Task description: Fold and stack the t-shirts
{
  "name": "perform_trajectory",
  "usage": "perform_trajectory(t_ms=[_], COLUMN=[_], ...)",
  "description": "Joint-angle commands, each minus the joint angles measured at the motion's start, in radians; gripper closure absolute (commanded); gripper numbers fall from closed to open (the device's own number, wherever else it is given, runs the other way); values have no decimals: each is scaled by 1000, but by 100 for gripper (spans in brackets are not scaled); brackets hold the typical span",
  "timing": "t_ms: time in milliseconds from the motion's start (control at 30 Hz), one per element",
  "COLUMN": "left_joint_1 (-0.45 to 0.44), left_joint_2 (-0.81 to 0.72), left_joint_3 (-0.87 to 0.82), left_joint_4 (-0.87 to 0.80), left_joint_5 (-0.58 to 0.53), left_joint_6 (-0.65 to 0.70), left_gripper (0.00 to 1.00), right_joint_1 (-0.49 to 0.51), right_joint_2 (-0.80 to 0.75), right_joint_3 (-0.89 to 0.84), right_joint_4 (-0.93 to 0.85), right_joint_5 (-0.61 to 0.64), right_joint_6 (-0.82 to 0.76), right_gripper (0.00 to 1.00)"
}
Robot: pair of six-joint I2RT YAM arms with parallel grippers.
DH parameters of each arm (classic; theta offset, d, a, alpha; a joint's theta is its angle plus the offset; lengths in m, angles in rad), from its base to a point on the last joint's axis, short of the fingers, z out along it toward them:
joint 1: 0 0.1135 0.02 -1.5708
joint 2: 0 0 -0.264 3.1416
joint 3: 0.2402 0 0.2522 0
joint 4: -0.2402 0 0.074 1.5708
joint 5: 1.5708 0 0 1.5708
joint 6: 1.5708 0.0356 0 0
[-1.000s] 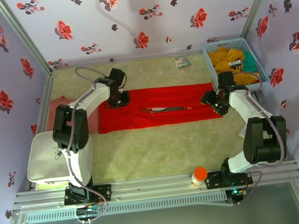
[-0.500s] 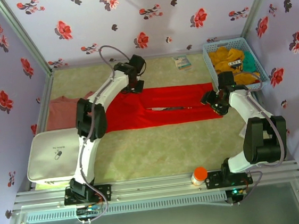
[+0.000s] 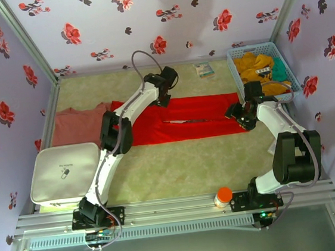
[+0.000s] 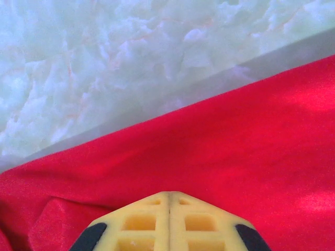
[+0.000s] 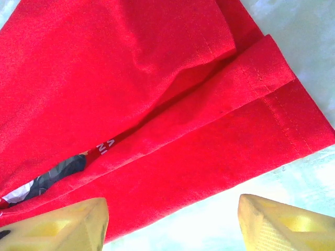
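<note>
The left gripper (image 4: 168, 209), jaws pressed together and seemingly pinching the red shirt (image 3: 203, 119), should carry that end flat, edges aligned, toward the right gripper (image 5: 172, 219), whose jaws are spread.

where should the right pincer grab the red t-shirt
Probably the stitched hem at the red t-shirt's right end. The cloth lies flat on the table in stacked layers, so the open right pincer should come straight down, one finger just off the edge, and pinch all layers together.
</note>
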State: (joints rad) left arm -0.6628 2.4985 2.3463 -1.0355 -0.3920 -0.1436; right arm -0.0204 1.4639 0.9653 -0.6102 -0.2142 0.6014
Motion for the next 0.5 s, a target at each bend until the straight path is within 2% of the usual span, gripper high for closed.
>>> perform_trajectory(t_ms=[0, 233, 400, 467], left_joint_1=[-13, -15, -42, -55], left_joint_2=[25, 36, 44, 48], left_joint_3=[28, 56, 48, 40], left_joint_4=[60, 113, 166, 170], left_joint_5=[-110, -143, -125, -118], left_joint_6=[65, 97, 179, 208], left_gripper=[100, 100, 95, 90], right_joint_1=[4, 4, 4, 4], right_joint_2=[-22, -34, -42, -42], right_joint_3=[-19, -23, -24, -25], right_joint_4=[-28, -42, -56, -56], right_joint_5=[1, -4, 2, 0], right_joint_6=[-16, -22, -31, -32], right_gripper=[34, 34, 34, 34])
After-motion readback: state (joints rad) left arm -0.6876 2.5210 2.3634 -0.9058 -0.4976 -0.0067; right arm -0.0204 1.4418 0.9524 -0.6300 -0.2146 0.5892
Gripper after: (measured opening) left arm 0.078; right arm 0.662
